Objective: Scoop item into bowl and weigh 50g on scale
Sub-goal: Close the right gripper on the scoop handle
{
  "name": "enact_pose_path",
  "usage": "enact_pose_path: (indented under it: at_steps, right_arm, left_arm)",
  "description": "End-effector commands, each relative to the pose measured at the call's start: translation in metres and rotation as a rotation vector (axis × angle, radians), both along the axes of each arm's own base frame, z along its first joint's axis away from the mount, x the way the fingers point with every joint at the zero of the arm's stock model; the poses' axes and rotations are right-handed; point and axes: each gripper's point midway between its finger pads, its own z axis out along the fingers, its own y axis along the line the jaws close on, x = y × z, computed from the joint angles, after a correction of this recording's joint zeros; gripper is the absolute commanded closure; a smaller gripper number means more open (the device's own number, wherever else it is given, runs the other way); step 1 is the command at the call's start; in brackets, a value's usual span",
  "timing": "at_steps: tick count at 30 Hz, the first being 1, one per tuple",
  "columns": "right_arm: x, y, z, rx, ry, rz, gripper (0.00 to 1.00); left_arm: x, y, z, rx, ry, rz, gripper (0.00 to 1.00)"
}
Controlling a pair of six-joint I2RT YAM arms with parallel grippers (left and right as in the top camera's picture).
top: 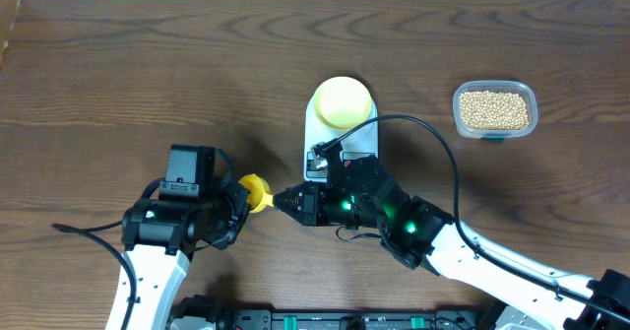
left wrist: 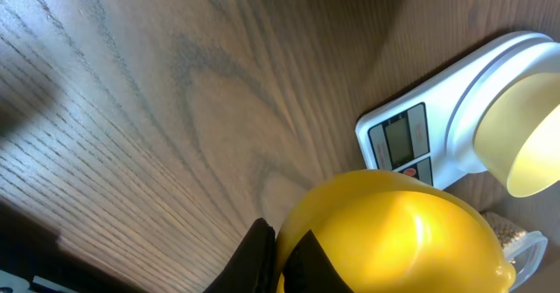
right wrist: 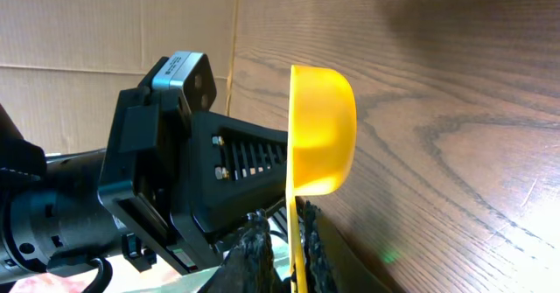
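Starting at the left of the wooden counter (top: 148, 64): the left gripper (top: 241, 201) points right, and its jaws are pressed together. A yellow scoop (top: 256, 192) sits right at their tips (can't tell from any angle whether they actually touch it). In the left wrist view the rounded back of the scoop fills the lower right, just past the dark fingertips (left wrist: 261, 251). Next over, the right gripper (top: 279, 201) points left, tip to tip with the other arm. Its jaws are pinching the scoop's thin handle. In the right wrist cam the scoop is edge-on, cup up, with the handle running down between the fingers (right wrist: 254, 254). Just behind the right gripper is the white scale (top: 320, 138). The right arm and its cable cross the scale's front end in the overhead shot. Its little display shows up in the left wrist view, but I can't read anything on it. The pale yellow bowl (top: 343, 101) sits on the scale's platform at the far end. Well off to the right is a clear plastic tub (top: 457, 111), and that's where the beans (top: 494, 110) are, a full layer of them inside.
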Motion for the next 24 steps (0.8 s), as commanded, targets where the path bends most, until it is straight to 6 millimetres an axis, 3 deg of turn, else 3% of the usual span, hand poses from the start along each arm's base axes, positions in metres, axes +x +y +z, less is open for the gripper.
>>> enact_pose_path:
  at_steps: [1,24]
  right_arm:
    - [-0.0025,0.0016,0.0016,0.002,-0.006,0.013,0.87]
    - [-0.0025,0.0016,0.0016,0.002,-0.006,0.013,0.99]
  left_arm:
    - [0.0015,-0.0015,0.0006,0.003,-0.012,-0.021,0.93]
    - [0.0014,-0.0015,0.0005,0.003,-0.011,-0.022,0.93]
